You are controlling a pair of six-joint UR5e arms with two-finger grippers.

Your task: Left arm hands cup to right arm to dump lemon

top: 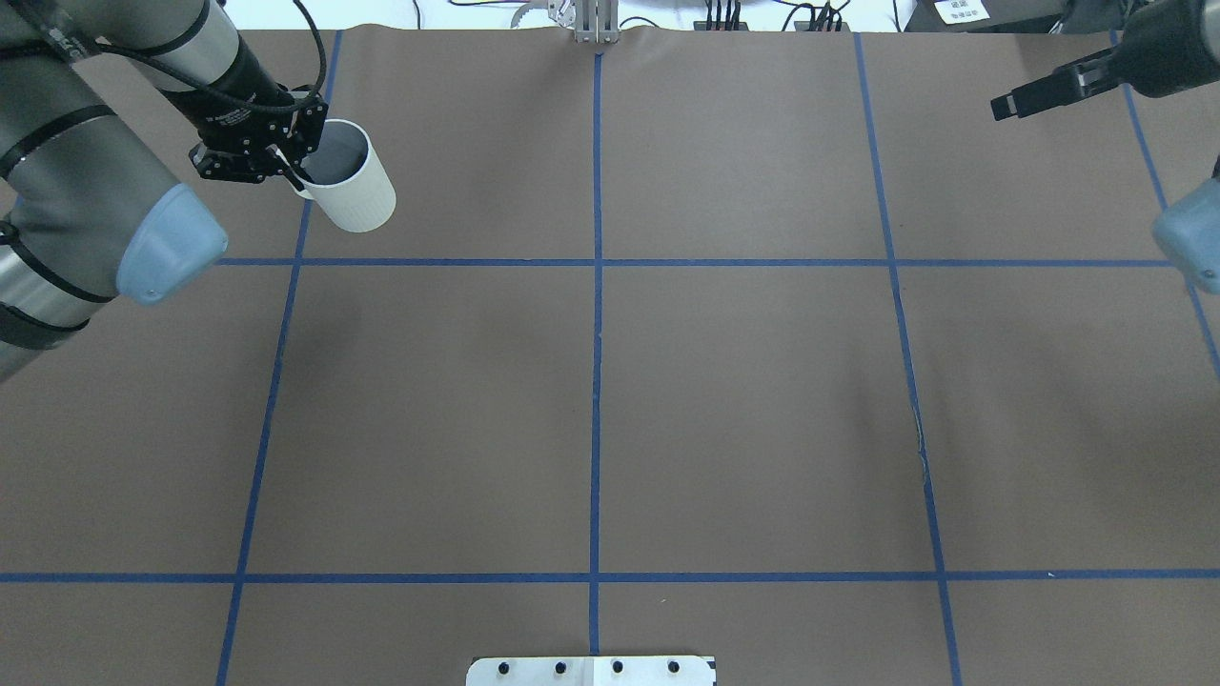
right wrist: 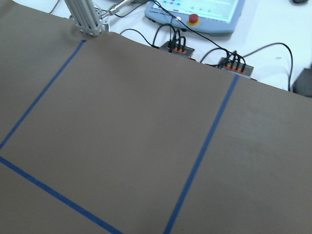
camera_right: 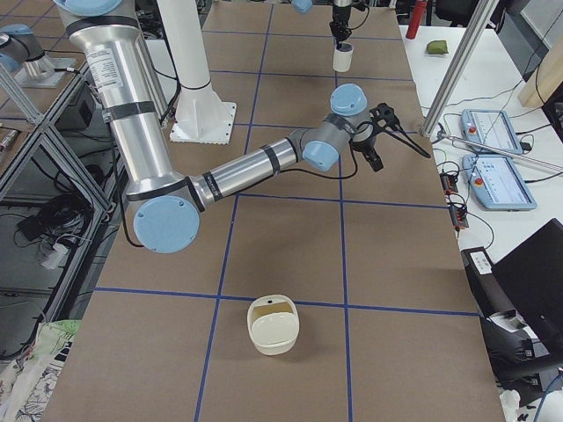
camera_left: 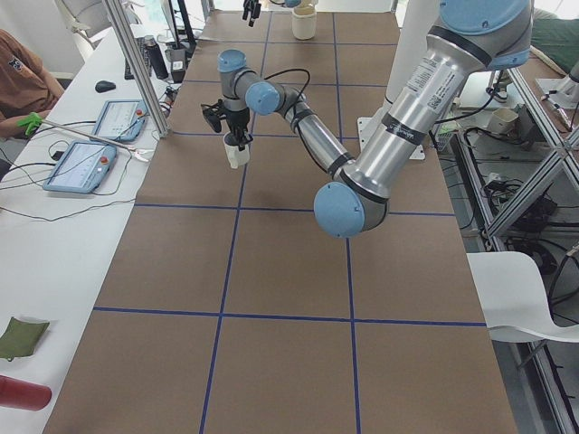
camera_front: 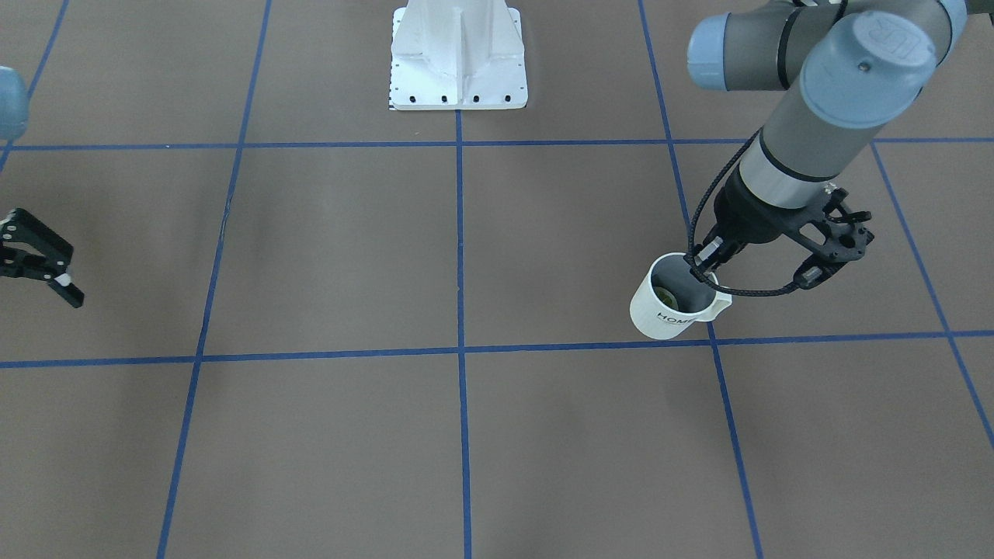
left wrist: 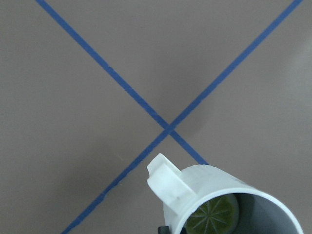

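Note:
The white cup (camera_front: 677, 309), printed "HOME", hangs tilted above the brown table, mouth up. My left gripper (camera_front: 708, 260) is shut on its rim beside the handle, as the overhead view also shows for the gripper (top: 289, 171) and cup (top: 351, 191). The lemon (left wrist: 214, 217), a yellow-green slice, lies inside the cup (left wrist: 229, 200) on its grey bottom; the front view shows the lemon (camera_front: 664, 295) too. My right gripper (camera_front: 54, 268) hovers open and empty far across the table, at the back right of the overhead view (top: 1039, 93).
Blue tape lines divide the table into squares. The white robot base plate (camera_front: 458, 54) sits at the robot's edge. A cream bowl (camera_right: 273, 323) stands at the table's right end. Tablets (camera_left: 81, 165), cables and a seated person (camera_left: 18, 77) line the operators' side.

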